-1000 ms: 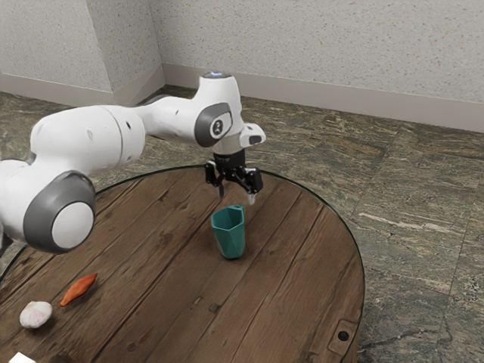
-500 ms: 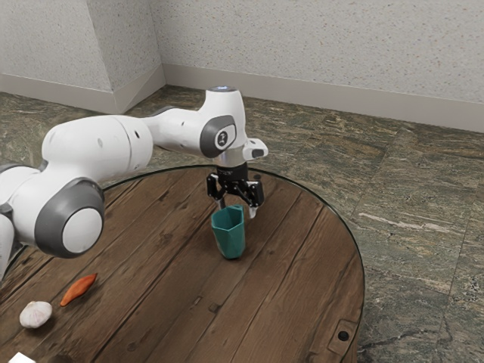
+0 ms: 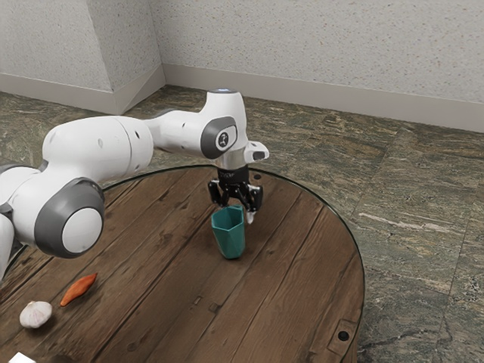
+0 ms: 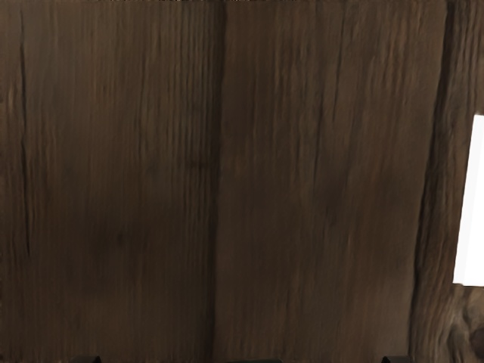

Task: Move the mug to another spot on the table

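Observation:
A teal mug [image 3: 229, 234] stands upright near the middle of the round wooden table [image 3: 287, 302]. My black gripper [image 3: 236, 211] is low over the mug's far rim, partly closed. One white-tipped finger [image 3: 249, 217] hangs just outside the rim on the exterior view's right. The other finger is at the rim's far side, partly hidden by the hand. I cannot see contact from both sides. In the wrist view, dark table planks [image 4: 227, 181] lie close under the hand.
An orange carrot-like piece [image 3: 78, 290] and a pale garlic-like lump [image 3: 35, 314] lie near the table's front left edge. A white patch [image 4: 470, 200] shows at the edge of the wrist view. The table's edge curves close behind the mug.
My hand has come down from above the mug to its far rim and shifted slightly toward the exterior view's right. The mug has not moved.

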Controlling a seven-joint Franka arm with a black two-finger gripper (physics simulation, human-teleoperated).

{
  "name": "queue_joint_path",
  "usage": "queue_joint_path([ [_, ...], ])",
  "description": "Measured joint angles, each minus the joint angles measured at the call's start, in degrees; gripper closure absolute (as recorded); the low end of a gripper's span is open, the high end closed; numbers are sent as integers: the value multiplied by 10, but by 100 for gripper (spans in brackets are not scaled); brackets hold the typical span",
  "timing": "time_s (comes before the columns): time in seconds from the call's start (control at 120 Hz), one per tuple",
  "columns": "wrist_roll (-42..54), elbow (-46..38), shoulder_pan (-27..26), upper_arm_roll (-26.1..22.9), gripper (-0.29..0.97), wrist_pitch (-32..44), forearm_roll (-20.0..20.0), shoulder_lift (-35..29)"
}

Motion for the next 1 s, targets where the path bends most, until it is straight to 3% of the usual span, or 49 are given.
queue_joint_path([
  [0.233,-2,2,21,-23,57,-9,-1,1],
  [0.392,-3,17,43,-43,63,-54,1,1],
  [0.592,-8,50,101,-79,66,-177,-26,1],
  [0.817,-19,46,116,-63,68,-294,-47,-6],
  [1.0,-25,-27,122,-52,71,-317,-40,-40],
])
